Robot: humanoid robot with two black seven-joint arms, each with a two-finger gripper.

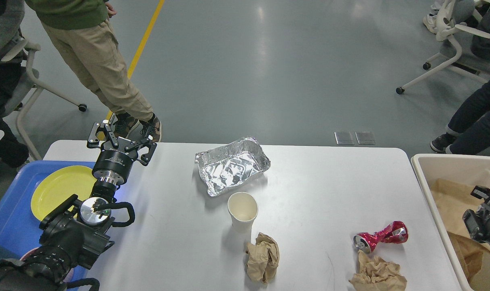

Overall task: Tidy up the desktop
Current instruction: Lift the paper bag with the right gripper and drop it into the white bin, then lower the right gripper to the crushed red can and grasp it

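Nearest us on the desktop (317, 190) two paper wads (262, 256) and a crushed can (381, 236) remain, then a cup (242, 210), then a foil tray (231, 165). Our left gripper (121, 140) hangs spread and empty; our right gripper (480, 193), over the bin (425, 180) holding paper bags (451, 198), we cannot tell.

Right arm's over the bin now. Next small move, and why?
Probably swing the right hand back left to the crushed red can, the trash closest to the beige bin. Brown paper already lies in the bin, while the can, two crumpled paper wads, a paper cup and foil tray remain on the desktop.
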